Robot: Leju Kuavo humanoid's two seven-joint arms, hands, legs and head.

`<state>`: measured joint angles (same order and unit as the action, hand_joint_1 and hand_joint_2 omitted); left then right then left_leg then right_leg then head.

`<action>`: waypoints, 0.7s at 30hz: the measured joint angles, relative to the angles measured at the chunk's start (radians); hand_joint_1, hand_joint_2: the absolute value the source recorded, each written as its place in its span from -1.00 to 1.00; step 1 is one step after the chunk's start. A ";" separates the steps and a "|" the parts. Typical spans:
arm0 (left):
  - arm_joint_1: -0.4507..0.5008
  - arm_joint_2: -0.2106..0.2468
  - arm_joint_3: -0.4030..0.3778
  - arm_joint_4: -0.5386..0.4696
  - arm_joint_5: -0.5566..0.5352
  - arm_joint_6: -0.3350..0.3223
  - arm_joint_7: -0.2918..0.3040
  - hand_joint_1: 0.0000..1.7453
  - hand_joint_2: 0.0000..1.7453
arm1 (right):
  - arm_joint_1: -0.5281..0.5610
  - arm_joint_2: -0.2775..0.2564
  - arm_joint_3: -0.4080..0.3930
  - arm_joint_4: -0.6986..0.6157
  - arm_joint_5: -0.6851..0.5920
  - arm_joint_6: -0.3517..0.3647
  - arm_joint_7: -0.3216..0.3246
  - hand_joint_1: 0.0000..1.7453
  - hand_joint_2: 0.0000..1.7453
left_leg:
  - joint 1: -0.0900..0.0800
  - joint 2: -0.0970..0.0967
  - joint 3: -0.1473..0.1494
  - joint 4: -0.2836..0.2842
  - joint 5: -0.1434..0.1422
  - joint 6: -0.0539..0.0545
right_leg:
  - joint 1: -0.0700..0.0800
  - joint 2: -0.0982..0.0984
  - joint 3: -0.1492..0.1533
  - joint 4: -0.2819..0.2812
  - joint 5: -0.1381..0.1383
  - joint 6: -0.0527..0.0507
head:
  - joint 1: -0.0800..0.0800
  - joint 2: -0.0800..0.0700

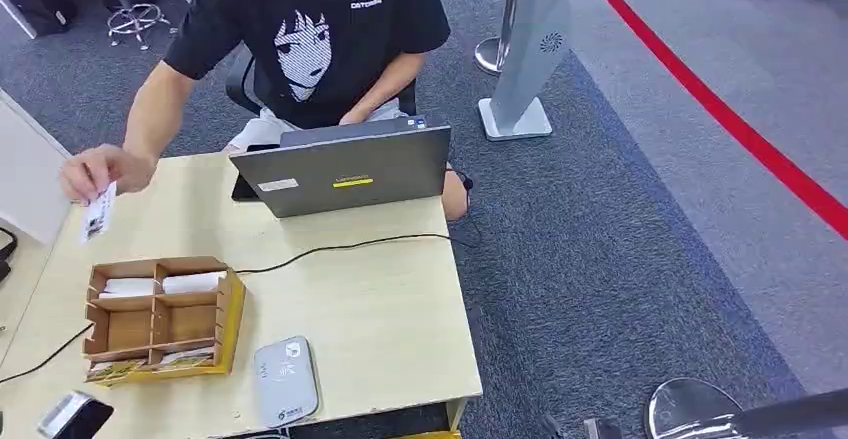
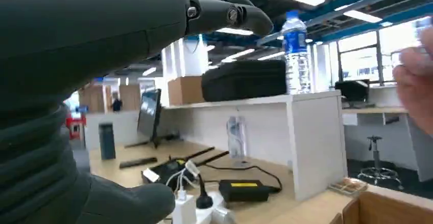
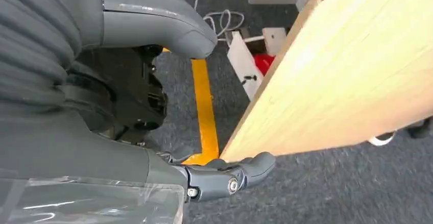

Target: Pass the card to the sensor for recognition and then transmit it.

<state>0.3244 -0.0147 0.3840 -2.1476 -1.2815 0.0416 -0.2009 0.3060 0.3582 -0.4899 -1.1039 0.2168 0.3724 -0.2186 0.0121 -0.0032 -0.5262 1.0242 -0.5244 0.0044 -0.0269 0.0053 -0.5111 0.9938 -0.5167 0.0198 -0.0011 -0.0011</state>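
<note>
Card (image 1: 97,211) sits pinched in the person's hand (image 1: 100,171), above the far left corner of the table (image 1: 390,309). You see it hanging below the fingers, long axis close to vertical, lower end tipped slightly toward the left edge; its white printed face is turned to the head camera. It touches nothing but that hand.

Sensor (image 1: 285,379), a grey rounded pad, lies flat at the near edge of the table, well apart from the card. Between the two stands the wooden organizer (image 1: 160,314), an open box with compartments: white cards lie in its two far cells, the middle cells look bare, and printed cards show at its near side. A black cable (image 1: 340,247) runs across the tabletop from the organizer's corner toward the right edge. Beyond it, the open laptop (image 1: 345,167) faces the seated person.

Left hand (image 2: 102,55): in the left wrist view you see its dark fingers (image 2: 224,14) stretched forward and the thumb low, well apart, nothing between them. A blurred edge of the person's hand shows at the far side of that view.

Right hand (image 3: 168,106): the right wrist view puts it beside the table's edge, over the carpet, thumb and fingers (image 3: 230,175) spread with nothing grasped.
</note>
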 joint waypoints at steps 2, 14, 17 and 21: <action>-0.035 0.078 -0.058 0.061 -0.028 -0.015 0.064 -1.00 1.00 | -0.023 0.000 -0.047 0.044 0.047 0.020 -0.015 -1.00 1.00 | 0.001 0.000 0.000 0.000 0.000 0.000 | 0.001 0.000 0.001 0.001 0.000 -0.001 | 0.000 0.000; -0.164 0.263 -0.226 0.215 -0.120 -0.013 0.130 -1.00 1.00 | -0.052 -0.005 -0.145 0.145 0.175 0.048 -0.066 -1.00 1.00 | 0.001 -0.001 -0.002 0.000 0.001 -0.001 | 0.001 0.000 0.001 0.000 0.001 -0.001 | 0.001 0.000; -0.200 0.276 -0.260 0.231 -0.130 -0.010 0.133 1.00 1.00 | -0.056 -0.006 -0.151 0.159 0.198 0.049 -0.080 -1.00 1.00 | 0.001 -0.001 -0.002 0.000 0.001 -0.001 | 0.001 0.000 0.001 0.001 0.001 -0.001 | 0.001 0.000; -0.229 0.282 -0.293 0.244 -0.130 -0.009 0.138 1.00 1.00 | -0.059 -0.007 -0.155 0.173 0.199 0.050 -0.085 -1.00 1.00 | 0.001 -0.001 -0.002 0.000 0.001 -0.001 | 0.001 0.000 0.001 0.001 0.001 -0.001 | 0.001 0.000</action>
<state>0.0952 0.2670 0.0908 -1.9036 -1.4115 0.0324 -0.0633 0.2468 0.3510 -0.6451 -0.9304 0.4154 0.4227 -0.3037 0.0128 -0.0039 -0.5285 1.0243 -0.5236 0.0037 -0.0260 0.0050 -0.5106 0.9944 -0.5158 0.0184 -0.0004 -0.0011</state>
